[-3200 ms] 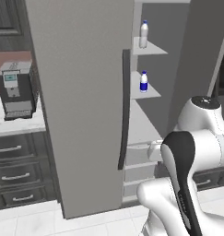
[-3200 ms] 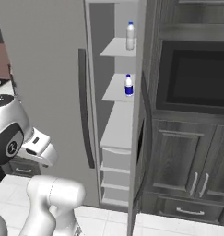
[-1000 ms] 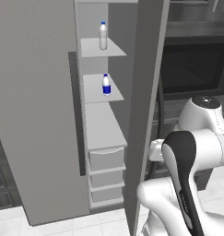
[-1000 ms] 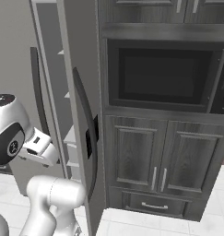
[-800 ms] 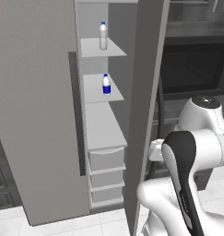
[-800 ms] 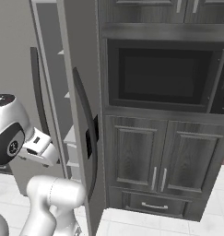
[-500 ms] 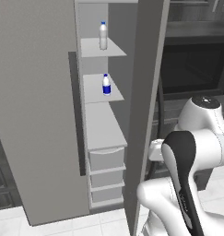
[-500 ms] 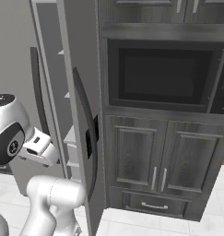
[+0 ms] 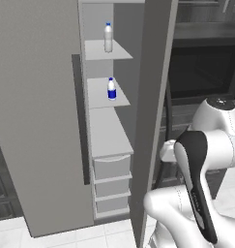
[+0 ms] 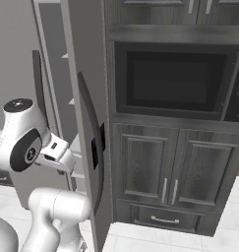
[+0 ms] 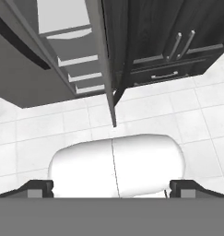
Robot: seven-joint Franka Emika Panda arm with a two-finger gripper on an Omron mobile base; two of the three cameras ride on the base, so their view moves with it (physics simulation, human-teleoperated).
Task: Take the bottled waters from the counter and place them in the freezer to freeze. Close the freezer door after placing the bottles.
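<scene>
Both bottled waters are already standing inside the freezer (image 9: 109,145): the pale bottle (image 9: 108,37) is sitting on the upper shelf and the blue-banded bottle (image 9: 111,89) is resting on the shelf just below it, so what is left, as far as I can judge, is shutting the freezer door (image 9: 153,111). That door is standing wide open, edge-on to the base, its long axis running upright from floor to top, with its dark bar handle (image 10: 91,133) facing away from the shelves toward the oven cabinet. The tool (image 11: 111,186) is hanging low beside the door with its fingertips (image 11: 39,188) spread wide and holding nothing, looking down at the tiled floor. Relative to the door, the tool is sitting in front of the free edge near its lower half, and the closing push would probably have to be travelling from the oven side toward the shelves
</scene>
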